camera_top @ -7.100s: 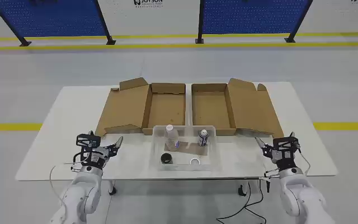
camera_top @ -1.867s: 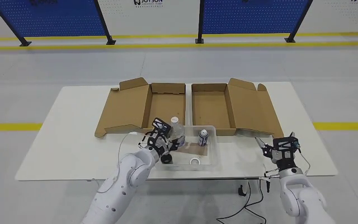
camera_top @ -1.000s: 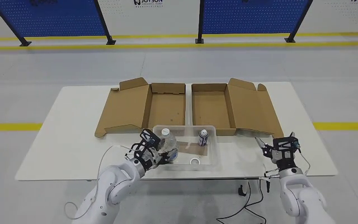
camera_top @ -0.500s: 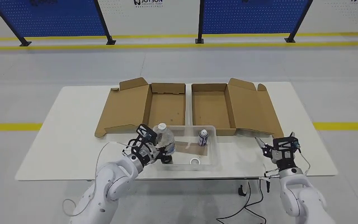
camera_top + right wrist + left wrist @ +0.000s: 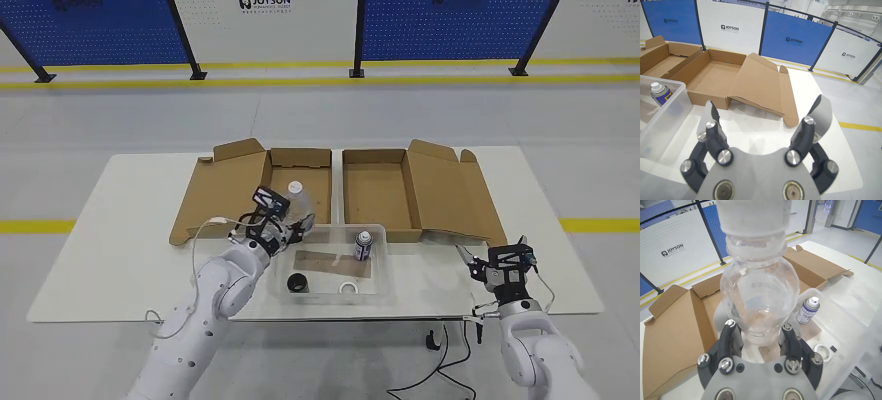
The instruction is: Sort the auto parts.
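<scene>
Bottle lifted out of bin; left pincer grips its base, cap pointing up.

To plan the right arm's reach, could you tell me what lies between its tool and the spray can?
Bare table and the clear bin's side wall lie there, as the top view shows.

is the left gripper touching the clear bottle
Touching. In the left wrist view the left gripper clamps the clear bottle near its base on both sides.

white table, grey floor (yellow lines), blue and white partition panels
</scene>
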{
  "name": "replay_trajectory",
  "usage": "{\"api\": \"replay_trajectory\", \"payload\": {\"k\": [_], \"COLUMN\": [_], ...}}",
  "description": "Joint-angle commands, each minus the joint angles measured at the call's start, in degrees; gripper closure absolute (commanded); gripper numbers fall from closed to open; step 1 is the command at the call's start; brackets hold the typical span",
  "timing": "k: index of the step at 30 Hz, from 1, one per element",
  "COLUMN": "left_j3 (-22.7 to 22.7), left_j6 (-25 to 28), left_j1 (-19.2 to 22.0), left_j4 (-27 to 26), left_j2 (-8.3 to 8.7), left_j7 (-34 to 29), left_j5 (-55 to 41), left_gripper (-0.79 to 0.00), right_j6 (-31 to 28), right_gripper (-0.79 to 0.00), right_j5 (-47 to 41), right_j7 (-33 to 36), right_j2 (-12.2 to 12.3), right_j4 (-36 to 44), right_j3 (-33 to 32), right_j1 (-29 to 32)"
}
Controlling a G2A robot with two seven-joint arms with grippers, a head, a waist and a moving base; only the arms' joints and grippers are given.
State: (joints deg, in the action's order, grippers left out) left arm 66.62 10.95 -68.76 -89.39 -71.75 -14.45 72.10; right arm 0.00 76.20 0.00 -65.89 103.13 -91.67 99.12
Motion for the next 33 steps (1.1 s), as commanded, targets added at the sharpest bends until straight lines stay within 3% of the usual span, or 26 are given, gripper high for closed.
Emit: {"api": "replay_trajectory", "payload": {"k": [1, 12, 27, 33], "left_j3": [-1.5, -7.9, -14.0, -16.4], "left_j6": [-2.7, -13.3, -18.4, -17.8], "left_j1": [1.7, 10.6, 20.8, 24.8], "left_j4": [2.2, 15.7, 33.1, 41.0], "left_j2": [-0.54, -3.81, -8.18, -10.17], "left_j7": [0.8, 4.9, 7.9, 9.4], "left_j5": [0.1, -0.8, -1.5, -2.1], "left_gripper": [0.0, 0.0, 0.0, 0.0], "right_j6": [0.0, 0.0, 0.0, 0.0], "right_gripper": [-0.785, -0.785, -0.785, -0.785], "right_j5": [0.0, 0.0, 0.0, 0.0], "right_j7": [0.0, 0.0, 0.0, 0.0], "right_j2": [0.0, 0.0, 0.0, 0.0], "right_j4": [0.0, 0.0, 0.0, 0.0], "right_j3": [0.0, 0.0, 0.0, 0.0], "right_j1": [0.0, 0.0, 0.0, 0.0]}}
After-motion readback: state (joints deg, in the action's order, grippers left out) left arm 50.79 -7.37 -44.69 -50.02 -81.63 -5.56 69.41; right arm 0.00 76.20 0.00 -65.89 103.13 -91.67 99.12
